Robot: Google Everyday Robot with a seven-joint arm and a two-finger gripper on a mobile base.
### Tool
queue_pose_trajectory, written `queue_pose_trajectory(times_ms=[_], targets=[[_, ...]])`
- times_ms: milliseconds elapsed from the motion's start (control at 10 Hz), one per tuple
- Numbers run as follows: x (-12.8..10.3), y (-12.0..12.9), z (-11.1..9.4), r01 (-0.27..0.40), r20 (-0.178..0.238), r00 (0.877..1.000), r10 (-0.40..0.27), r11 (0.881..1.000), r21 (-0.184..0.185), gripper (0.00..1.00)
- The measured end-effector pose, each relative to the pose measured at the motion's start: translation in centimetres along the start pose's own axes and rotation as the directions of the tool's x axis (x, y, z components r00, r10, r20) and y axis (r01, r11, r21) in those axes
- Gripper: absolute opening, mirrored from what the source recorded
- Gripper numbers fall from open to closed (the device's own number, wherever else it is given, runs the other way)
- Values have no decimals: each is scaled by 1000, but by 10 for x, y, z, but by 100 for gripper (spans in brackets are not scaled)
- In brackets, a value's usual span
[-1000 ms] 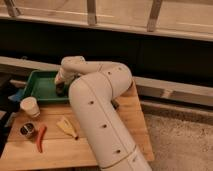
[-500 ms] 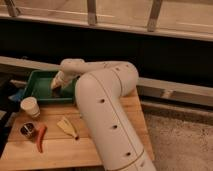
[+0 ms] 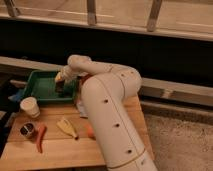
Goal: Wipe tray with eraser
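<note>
White arm bent forward and down, tool low at its far end.

The thick white arm [image 3: 112, 115] rises from the lower right, bends at a rounded elbow and reaches left; its tool [image 3: 60, 86] points downward, fingers drawn together.

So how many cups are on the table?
1 cup, pale, stands left on the wooden table, in front of the green tray. The gripper is over the tray. The big arm may hide more.
</note>
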Motion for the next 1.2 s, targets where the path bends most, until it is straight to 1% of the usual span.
queue_pose_trajectory(times_ms=[100,200,300,400,500,600,700,800,900,1000,1200], targets=[[-5,12,7,11,3,1000,-10,999,-47,0],[-5,19,10,16,3,1000,-16,997,-76,0],[1,29,11,24,-3,1000,-25,993,-114,0],[12,42,13,34,-17,999,-37,989,-141,0],[21,53,13,39,-31,999,-44,987,-155,0],[37,62,12,42,-56,997,-52,985,-169,0],[45,64,9,42,-71,996,-55,985,-166,0],[54,60,2,33,-86,995,-46,989,-147,0],[56,57,-1,29,-89,995,-41,991,-132,0],[54,50,-5,28,-88,995,-37,994,-103,0],[37,29,-10,31,-79,996,-34,999,-33,0]])
